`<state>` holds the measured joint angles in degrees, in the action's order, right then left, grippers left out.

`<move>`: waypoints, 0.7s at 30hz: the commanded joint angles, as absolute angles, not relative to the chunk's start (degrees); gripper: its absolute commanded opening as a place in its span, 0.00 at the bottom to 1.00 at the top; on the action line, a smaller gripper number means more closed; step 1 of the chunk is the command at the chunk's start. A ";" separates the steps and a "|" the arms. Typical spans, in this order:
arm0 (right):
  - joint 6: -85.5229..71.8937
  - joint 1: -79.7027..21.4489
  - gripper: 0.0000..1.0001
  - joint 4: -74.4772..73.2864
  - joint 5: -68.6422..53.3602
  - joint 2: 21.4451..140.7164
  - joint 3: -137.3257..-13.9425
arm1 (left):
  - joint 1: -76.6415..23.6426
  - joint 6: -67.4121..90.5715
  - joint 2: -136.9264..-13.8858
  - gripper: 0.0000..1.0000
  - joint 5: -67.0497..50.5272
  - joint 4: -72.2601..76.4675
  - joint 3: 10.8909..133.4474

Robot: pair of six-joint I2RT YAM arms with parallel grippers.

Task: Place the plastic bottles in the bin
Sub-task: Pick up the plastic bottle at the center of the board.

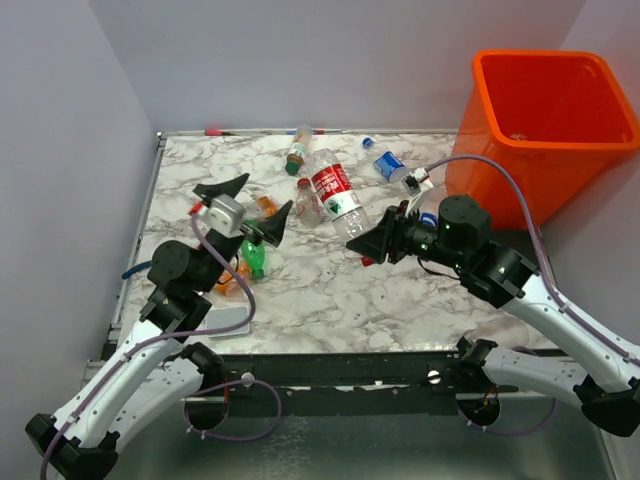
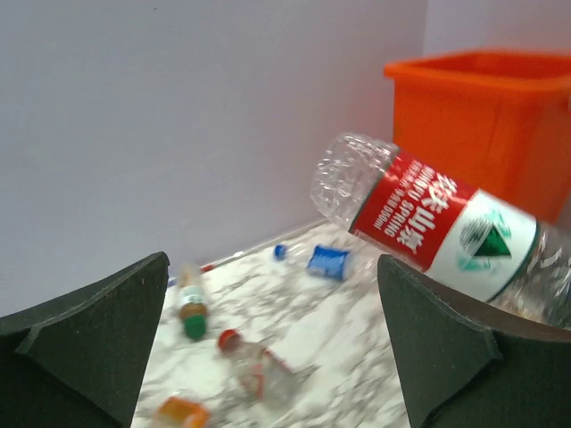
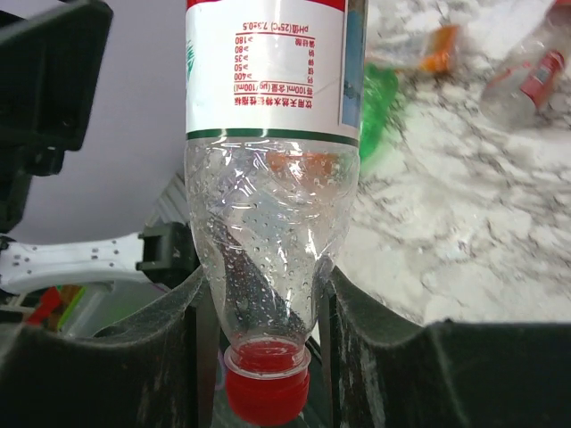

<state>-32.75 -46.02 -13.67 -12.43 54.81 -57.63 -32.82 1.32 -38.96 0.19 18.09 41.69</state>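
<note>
A large clear plastic bottle (image 1: 335,193) with a red and white label hangs tilted above the table, and my right gripper (image 1: 363,245) is shut on its neck. In the right wrist view the fingers (image 3: 361,330) press the neck just above the red cap of this bottle (image 3: 268,178). My left gripper (image 1: 248,205) stands open beside the bottle's far end, nothing between its fingers. The left wrist view shows that gripper (image 2: 272,263) wide open, the held bottle (image 2: 428,218) passing over its right finger. The orange bin (image 1: 520,150) stands at the back right.
Loose bottles lie on the marble table: a brown one with a green cap (image 1: 296,155), a blue-labelled one (image 1: 390,166), a crushed clear one (image 1: 306,202), a green one (image 1: 253,257) and an orange one (image 1: 228,285). A grey pad (image 1: 225,320) lies at the near left edge.
</note>
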 commanded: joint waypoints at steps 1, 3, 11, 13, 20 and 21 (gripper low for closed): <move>-27.42 -45.40 0.24 -36.31 -12.88 58.95 -63.75 | -39.23 -43.74 -39.39 0.99 -6.06 2.64 39.04; -25.50 -45.15 0.23 -40.44 -13.58 61.31 -66.68 | -43.41 -53.08 -40.31 0.99 -3.23 -1.24 39.06; -23.78 -44.91 0.22 -41.77 -18.29 66.19 -69.44 | -55.45 -76.89 -42.62 0.99 7.52 -6.43 38.21; -23.89 -44.91 0.22 -41.07 -19.90 67.02 -70.10 | -57.63 -79.13 -43.52 0.99 9.13 -6.99 38.55; -22.35 -44.87 0.22 -41.57 -27.28 69.42 -73.02 | -60.59 -84.79 -48.13 0.99 11.33 -8.61 40.95; -21.95 -44.91 0.22 -41.80 -28.24 69.55 -73.30 | -60.65 -85.29 -48.85 0.99 11.40 -8.61 41.26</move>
